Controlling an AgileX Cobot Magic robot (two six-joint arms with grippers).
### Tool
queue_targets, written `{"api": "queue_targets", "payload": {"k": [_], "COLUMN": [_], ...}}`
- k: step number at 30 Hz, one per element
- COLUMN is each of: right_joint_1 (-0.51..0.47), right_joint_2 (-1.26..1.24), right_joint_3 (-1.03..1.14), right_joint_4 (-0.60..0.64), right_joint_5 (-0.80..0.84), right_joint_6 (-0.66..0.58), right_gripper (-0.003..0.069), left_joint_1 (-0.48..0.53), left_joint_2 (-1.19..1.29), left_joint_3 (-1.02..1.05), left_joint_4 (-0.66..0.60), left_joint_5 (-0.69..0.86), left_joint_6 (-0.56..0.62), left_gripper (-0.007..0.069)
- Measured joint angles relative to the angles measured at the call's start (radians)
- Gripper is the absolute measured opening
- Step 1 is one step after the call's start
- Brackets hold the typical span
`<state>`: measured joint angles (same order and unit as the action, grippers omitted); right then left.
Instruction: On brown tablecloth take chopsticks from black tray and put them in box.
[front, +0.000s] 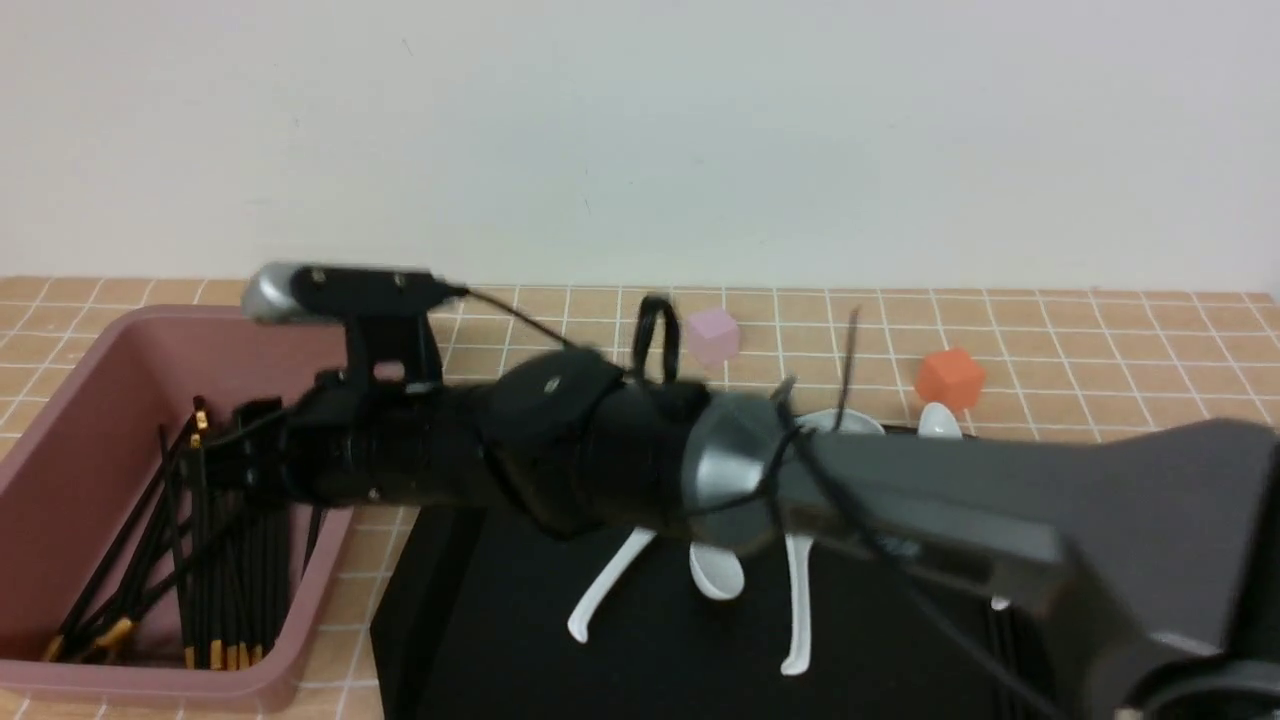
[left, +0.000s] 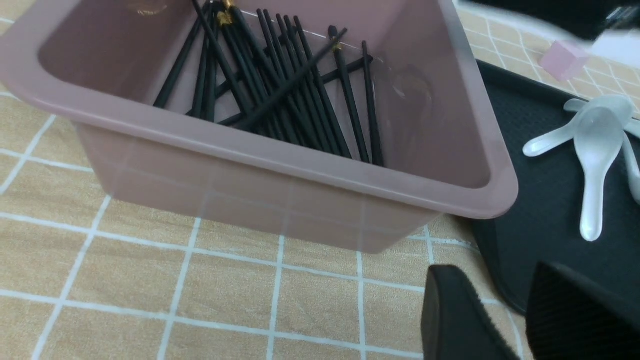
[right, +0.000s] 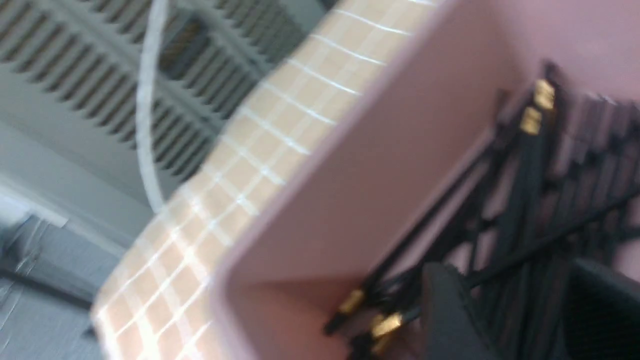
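The pink box (front: 60, 400) stands at the left on the brown tablecloth (front: 600, 310) and holds several black chopsticks (front: 200, 560) with gold bands. My right arm reaches across from the right, and its gripper (front: 215, 445) hangs over the box. In the blurred right wrist view this gripper (right: 510, 270) is open and empty just above the chopsticks (right: 530, 165). My left gripper (left: 495, 270) is open and empty above the tablecloth (left: 150, 280), near the corner of the black tray (left: 540, 210) and beside the box (left: 280, 165). The left arm does not show in the front view.
The black tray (front: 480, 650) lies right of the box with white spoons (front: 605, 585) on it; they also show in the left wrist view (left: 595, 165). A pink cube (front: 712, 333) and an orange cube (front: 950, 377) sit behind the tray. My right arm hides much of the tray.
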<state>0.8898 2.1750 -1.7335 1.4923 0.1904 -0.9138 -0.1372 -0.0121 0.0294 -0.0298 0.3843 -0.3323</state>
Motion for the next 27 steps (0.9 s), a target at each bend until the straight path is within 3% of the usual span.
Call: {"api": "queue_targets", "payload": {"k": [3,9,14,18,23,27], "right_joint_1": [-0.048,-0.188,-0.287,-0.313,-0.313,-0.313], "right_joint_2": [-0.075,-0.242,-0.407,-0.539,-0.750,-0.945], "right_joint_3": [0.000,0.000,0.000,0.000,0.052,0.176], "right_joint_4": [-0.108,-0.453,-0.856,-1.143,-1.324,-1.374], "right_joint_5": [0.164,0.566,0.864,1.027,1.054,1.059], "right_joint_6": [0.056,0.346,0.588,0.716,0.831,0.880], "right_gripper": [0.0208,-0.0003,-0.0006,-0.0002,0.0000,0.0000], "left_joint_1": [0.000,0.000,0.000,0.000,0.000,0.000], "left_joint_2": [0.000,0.000,0.000,0.000,0.000,0.000], "left_joint_3": [0.000,0.000,0.000,0.000,0.000,0.000], "left_joint_4": [0.000,0.000,0.000,0.000,0.000,0.000], "left_joint_5": [0.000,0.000,0.000,0.000,0.000,0.000], "left_joint_6": [0.000,0.000,0.000,0.000,0.000,0.000], "left_gripper": [0.0238,0.0238,0.0238,0.0238,0.0238,0.0238]}}
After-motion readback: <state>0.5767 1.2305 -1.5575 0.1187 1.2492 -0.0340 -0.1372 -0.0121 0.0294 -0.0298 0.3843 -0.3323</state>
